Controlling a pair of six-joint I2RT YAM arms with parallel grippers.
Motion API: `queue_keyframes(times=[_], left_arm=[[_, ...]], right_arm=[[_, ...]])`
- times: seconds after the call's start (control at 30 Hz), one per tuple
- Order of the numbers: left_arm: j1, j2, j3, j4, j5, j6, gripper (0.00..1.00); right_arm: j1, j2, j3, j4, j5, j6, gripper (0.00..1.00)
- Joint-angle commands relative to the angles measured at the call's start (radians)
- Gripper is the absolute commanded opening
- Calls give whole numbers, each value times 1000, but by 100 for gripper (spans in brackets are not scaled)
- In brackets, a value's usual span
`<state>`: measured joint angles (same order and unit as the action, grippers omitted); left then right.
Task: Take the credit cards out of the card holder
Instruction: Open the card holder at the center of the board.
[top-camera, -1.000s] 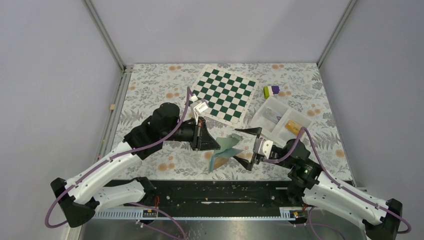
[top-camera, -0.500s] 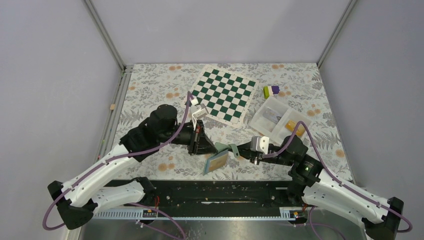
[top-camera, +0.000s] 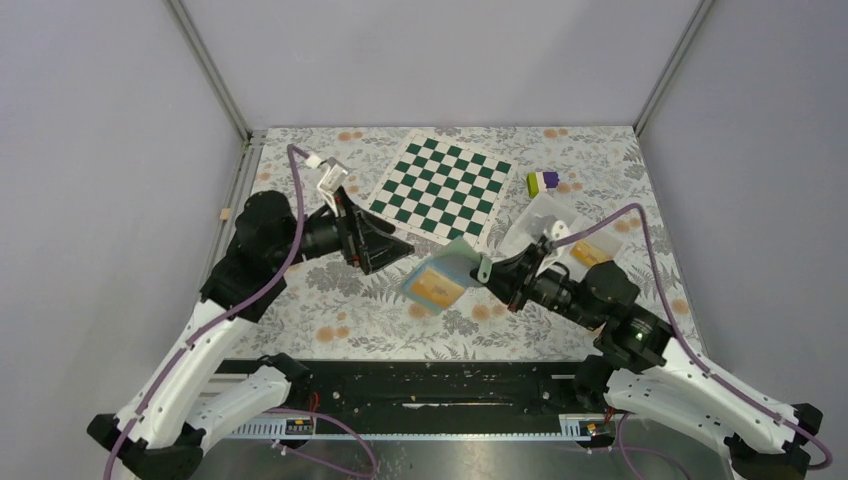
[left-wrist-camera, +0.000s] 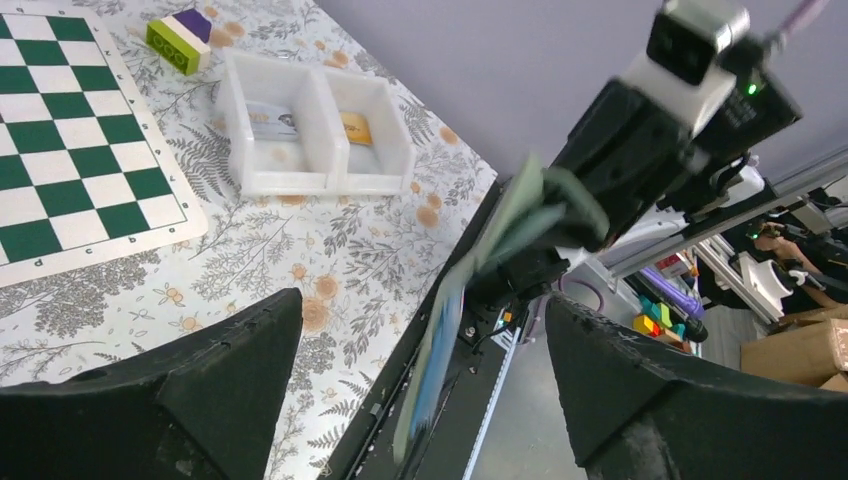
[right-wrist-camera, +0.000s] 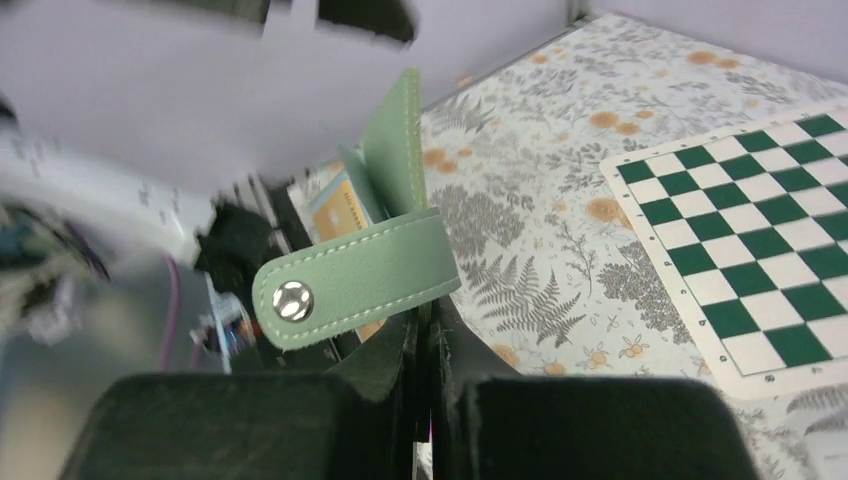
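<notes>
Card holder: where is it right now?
Top view, centre: the card holder hangs in the shut right hand, just off the chessboard mat's near corner and left of the white tray.

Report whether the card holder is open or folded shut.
Open: held by the right claw, the card holder shows its light blue inside with an orange card in it.

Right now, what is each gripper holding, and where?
Right gripper: card holder, by its cover edge beside the strap. Left gripper: nothing.

Soft, even light; motion blur smears parts of both wrist views.
</notes>
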<state>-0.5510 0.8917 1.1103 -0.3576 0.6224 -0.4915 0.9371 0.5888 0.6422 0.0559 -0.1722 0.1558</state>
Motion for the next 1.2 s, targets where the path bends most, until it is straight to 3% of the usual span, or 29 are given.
queue_keyframes(times=[0.0,0.13,0.3,0.47,0.93,1.17], left_arm=[[22,-120,-107,179,31,-71,91],[20,-162,-242,338,111,-180,93],[20,-225,-436,649,133,-327,97],[20,-184,-456,697,158,-354,96],[16,-157,-608,1080,153,-579,58],[13,-104,-633,1213,145,-660,51]], right_arm=[[6,-24,147,-101,242,335,0],[6,-21,184,-132,285,509,0],[6,4,188,-84,253,617,0],[6,12,189,-29,238,651,0],[6,-19,109,76,247,759,0],[6,-9,86,120,239,798,0]])
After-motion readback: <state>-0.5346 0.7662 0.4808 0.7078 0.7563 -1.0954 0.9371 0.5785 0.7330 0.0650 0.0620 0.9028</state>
